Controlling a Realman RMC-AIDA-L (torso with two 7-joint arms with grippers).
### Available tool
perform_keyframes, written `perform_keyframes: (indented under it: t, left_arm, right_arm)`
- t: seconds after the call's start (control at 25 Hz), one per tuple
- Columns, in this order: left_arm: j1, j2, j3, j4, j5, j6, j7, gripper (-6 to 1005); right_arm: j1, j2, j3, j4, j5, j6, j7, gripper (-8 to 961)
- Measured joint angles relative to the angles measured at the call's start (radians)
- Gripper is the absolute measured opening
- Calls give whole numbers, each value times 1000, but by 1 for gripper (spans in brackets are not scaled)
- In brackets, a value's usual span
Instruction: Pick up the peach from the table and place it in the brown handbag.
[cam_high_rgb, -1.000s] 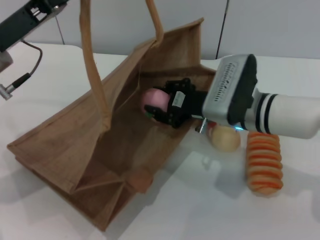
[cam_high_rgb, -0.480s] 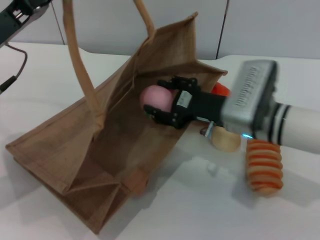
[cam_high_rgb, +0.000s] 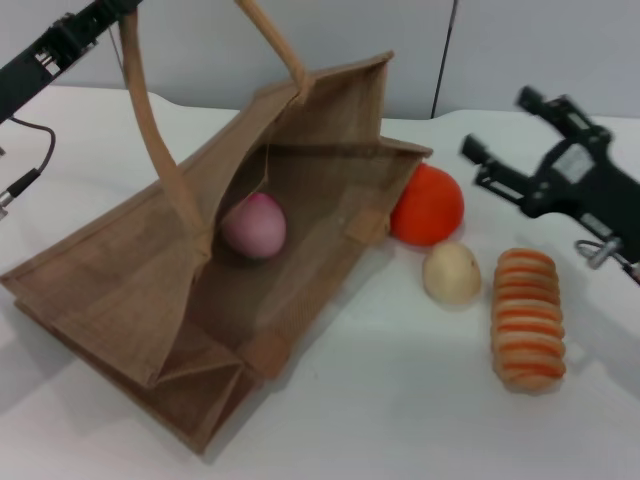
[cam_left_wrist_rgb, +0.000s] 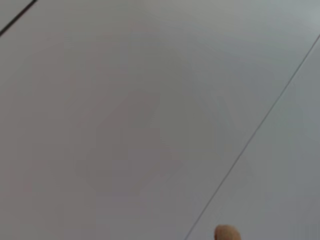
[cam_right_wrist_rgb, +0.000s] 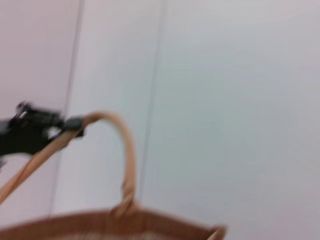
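Peach (cam_high_rgb: 254, 225) lies inside brown handbag (cam_high_rgb: 150, 290), against inner wall near mouth, free of any grip. Handbag tilted on white table (cam_high_rgb: 400, 400), mouth open. Left gripper (cam_high_rgb: 105, 18) up at far left pinches one handle loop (cam_high_rgb: 150, 130), holding bag open. Right gripper (cam_high_rgb: 520, 140) raised at right, fingers spread, empty, well apart from bag. Orange fruit (cam_high_rgb: 428, 205), cream egg-shaped fruit (cam_high_rgb: 451, 273), ridged orange item (cam_high_rgb: 528, 320) beside bag.
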Motion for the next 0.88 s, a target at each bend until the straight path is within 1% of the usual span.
perform_keyframes:
  t: [0.12,0.24,0.36,0.48,0.64,0.72,0.8,0.88]
  left_arm:
    - [-3,-9,2,0,1,46,64,141]
    - [-9,-30,-3,-6,1,124,125,141]
    - [-16,-49,-2,-13,1,221,190,209]
    - [-23,-63,-2,-21,-1,275,243,277]
    - [-25,-92,-17,-25,-27,338,362,368]
    - [-22,-112,-38,-31,-57,371,456,462]
    - [-22,-120,-65,-66,-99,380,549,555]
    - [-29,-120,-90,-127,-157,379,649,641]
  right_arm:
    - [-31,3,44,-5,36,17,-6,902]
    - [-48,4,57,-5,84,21,-9,901]
    - [-62,6,57,-4,128,21,-10,900]
    - [-75,7,58,-1,179,17,-10,900]
    - [-91,11,58,-2,262,-18,-10,899]
    - [-102,13,58,2,323,-55,-11,899]
    - [-111,16,59,11,411,-107,-15,898]
    - [-118,17,59,19,474,-161,-22,898]
